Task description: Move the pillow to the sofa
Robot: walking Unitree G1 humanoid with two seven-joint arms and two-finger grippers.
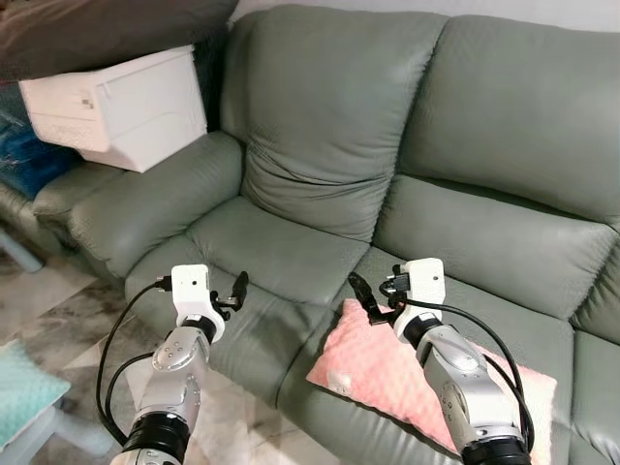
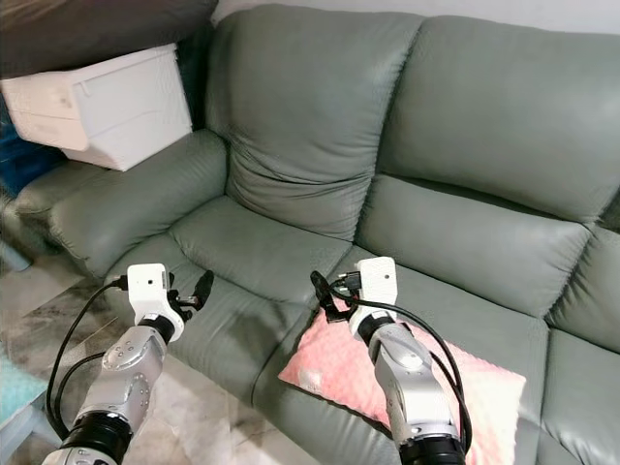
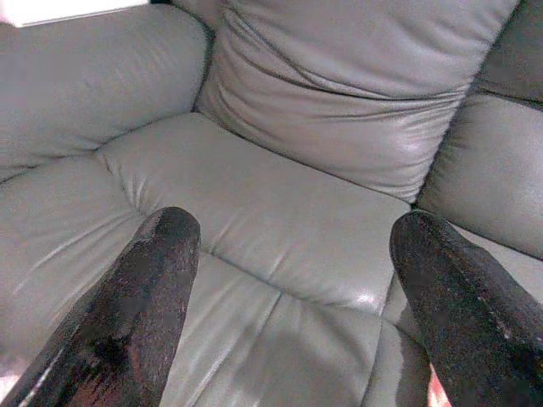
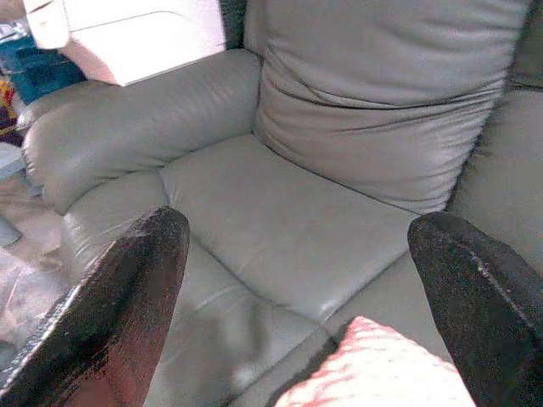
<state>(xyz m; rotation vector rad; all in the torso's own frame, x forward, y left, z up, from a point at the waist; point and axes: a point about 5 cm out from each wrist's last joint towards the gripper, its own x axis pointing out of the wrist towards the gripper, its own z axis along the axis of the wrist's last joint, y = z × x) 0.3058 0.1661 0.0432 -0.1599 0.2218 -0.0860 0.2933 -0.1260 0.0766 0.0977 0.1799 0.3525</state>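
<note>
Right gripper: the right gripper point(image 1: 366, 295) hangs over the far left corner of the pillow, its two black fingers point(image 4: 127, 314) spread wide and holding nothing.
Left gripper: the left gripper point(image 1: 237, 289) is raised over the front edge of the left seat cushion, fingers also wide apart, empty.
Pillow: the pink pillow point(image 1: 373, 373) lies flat on the sofa point(image 1: 320, 126), on the front part of the seat, partly under the right arm.
Task state: in my judgement the pillow is already placed and only the arms must go away.
Risk 1: if the right gripper goes down or closes, a finger may catch the soft cover and drag the pillow.
Risk 2: the pillow's near edge looks close to the seat's front edge, so a small pull toward the robot could slide it to the floor.
Risk 3: the white box point(image 1: 121, 102) on the armrest leans; a wide swing of the left arm could hit it.
</note>
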